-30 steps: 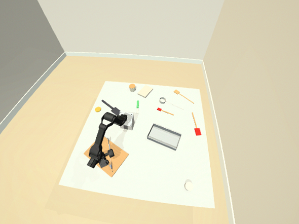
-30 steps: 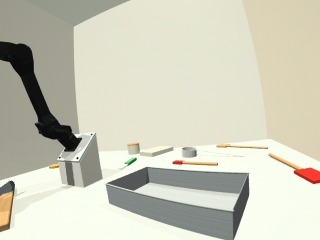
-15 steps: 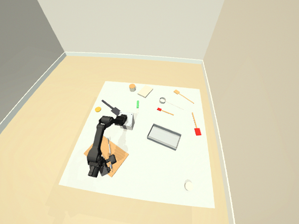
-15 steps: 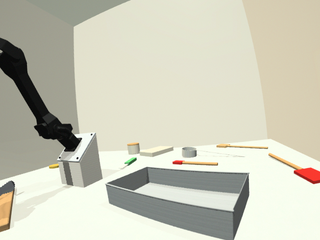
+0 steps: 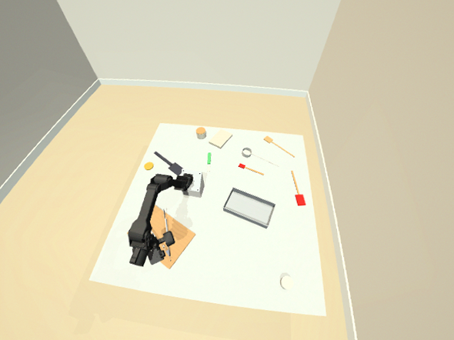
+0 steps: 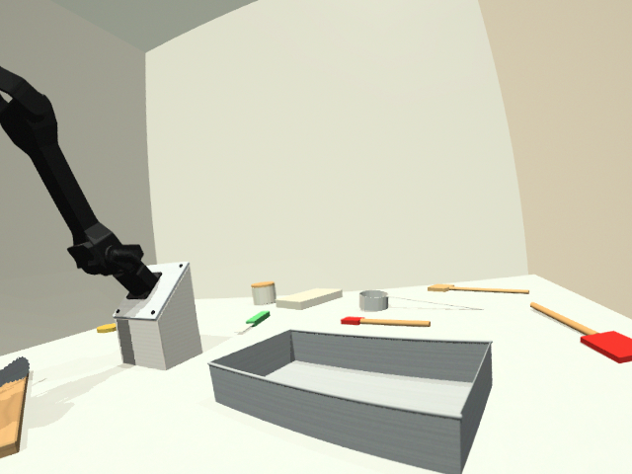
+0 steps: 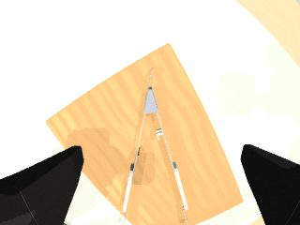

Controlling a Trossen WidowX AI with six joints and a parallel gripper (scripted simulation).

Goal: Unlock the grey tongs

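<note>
The grey tongs (image 7: 150, 104) (image 5: 165, 219) lie on the wooden board (image 7: 94, 108) (image 5: 183, 235) (image 6: 7, 418), with their two arms spread apart in a V from the hinge plate. The lower ends of the arms run out of the wrist view at the bottom. My gripper (image 7: 164, 155) (image 5: 163, 247) is open wide above the board. Its fingers stand well out on either side of the tongs, touching neither arm in the wrist view. The roasting tin (image 5: 249, 207) (image 6: 332, 408) is empty.
The arm's grey base block (image 5: 196, 187) (image 6: 178, 326) stands beyond the board. A dark spatula (image 5: 175, 168) and a yellow disc (image 5: 148, 165) lie behind it. A green-handled tool (image 5: 208, 158) (image 6: 259, 318), a red-headed brush (image 5: 252, 169) and a sieve (image 5: 246, 152) (image 6: 373, 300) lie farther back.
</note>
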